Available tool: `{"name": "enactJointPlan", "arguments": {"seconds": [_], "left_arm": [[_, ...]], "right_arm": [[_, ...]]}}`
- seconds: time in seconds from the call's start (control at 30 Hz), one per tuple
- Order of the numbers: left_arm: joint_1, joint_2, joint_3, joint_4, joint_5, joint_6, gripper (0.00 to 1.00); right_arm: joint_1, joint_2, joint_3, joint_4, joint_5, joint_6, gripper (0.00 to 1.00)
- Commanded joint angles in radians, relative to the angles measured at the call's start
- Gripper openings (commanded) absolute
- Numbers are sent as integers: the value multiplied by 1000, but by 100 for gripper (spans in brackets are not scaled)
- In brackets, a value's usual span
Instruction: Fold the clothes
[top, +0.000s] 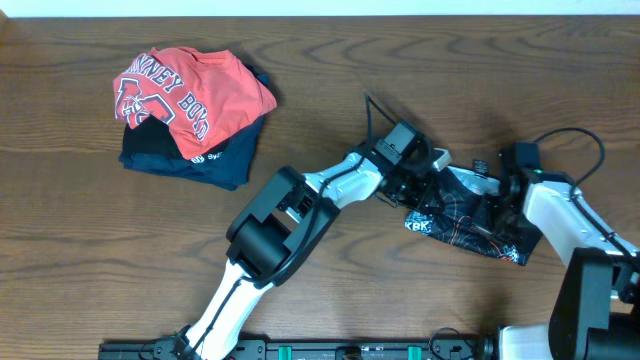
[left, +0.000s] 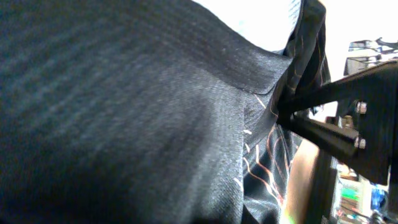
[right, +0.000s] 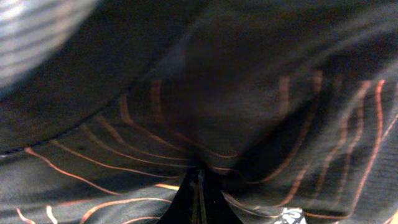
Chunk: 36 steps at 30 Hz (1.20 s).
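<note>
The black jersey, with thin orange contour lines and white lettering, lies bunched on the table right of centre. My left gripper is buried in its left edge. The left wrist view is filled with the jersey's dark cloth, which hides those jaws; they are shut on it. My right gripper sits on the jersey's right part. In the right wrist view its fingers are pressed together with the jersey's cloth pinched and drawn up around them. The left wrist view shows the right gripper clamping a fold.
At the far left, a red T-shirt with white lettering lies on a folded navy garment. The brown wooden table stretches across the view. Both arms come in from the near edge and meet over the jersey.
</note>
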<state>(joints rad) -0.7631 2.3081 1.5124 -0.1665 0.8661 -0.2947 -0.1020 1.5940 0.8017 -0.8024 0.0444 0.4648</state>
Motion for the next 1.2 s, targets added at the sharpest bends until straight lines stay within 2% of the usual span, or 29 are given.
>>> {"name": "enactJointPlan", "arguments": {"seconds": [0.0, 0.2, 0.37, 0.57, 0.73, 0.83, 0.9, 1.03, 1.17], "left_arm": [[78, 3, 1, -43, 24, 17, 6], [215, -109, 39, -99, 58, 36, 6], [360, -240, 74, -97, 57, 40, 6], [556, -346, 167, -47, 57, 40, 6], [718, -356, 274, -42, 58, 39, 6], [802, -356, 279, -58, 58, 45, 6], [860, -356, 279, -120, 46, 112, 6], [962, -356, 279, -352, -77, 233, 6], [1028, -356, 279, -574, -164, 264, 6]], "right_arm": [[-44, -49, -2, -48, -61, -68, 1], [-94, -243, 83, -113, -162, -101, 1], [-94, -360, 117, -129, -166, -100, 1], [-94, -391, 117, -152, -181, -99, 1], [-94, -391, 117, -178, -188, -99, 1], [-94, -392, 117, -185, -188, -100, 1], [-94, -392, 117, -190, -188, -100, 1], [-94, -392, 117, -193, -187, -104, 1], [-94, -392, 117, -181, -188, -103, 1]]}}
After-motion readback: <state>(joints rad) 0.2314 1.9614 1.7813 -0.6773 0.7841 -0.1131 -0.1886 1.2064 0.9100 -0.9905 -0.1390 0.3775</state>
